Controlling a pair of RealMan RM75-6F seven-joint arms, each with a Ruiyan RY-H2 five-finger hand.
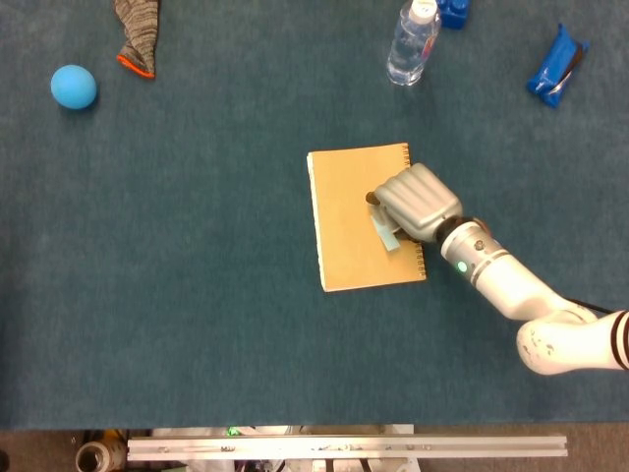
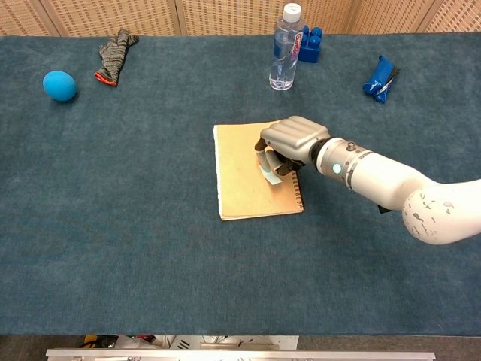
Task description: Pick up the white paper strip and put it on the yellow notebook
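Observation:
The yellow notebook (image 1: 356, 218) (image 2: 244, 174) lies flat near the table's middle, spiral binding on its right side. My right hand (image 1: 418, 201) (image 2: 294, 139) is over the notebook's right half, fingers curled downward. The white paper strip (image 1: 386, 232) (image 2: 268, 171) lies on the notebook cover, with those fingers at its upper end, which the hand hides. Its lower end rests on the notebook cover. My left hand shows in neither view.
A clear water bottle (image 1: 412, 41) (image 2: 284, 48) stands behind the notebook, with a blue block (image 2: 310, 43) beside it. A blue packet (image 1: 555, 67) (image 2: 378, 77) lies far right. A blue ball (image 1: 74, 87) (image 2: 59, 85) and a grey glove (image 1: 137, 32) (image 2: 115, 47) lie far left.

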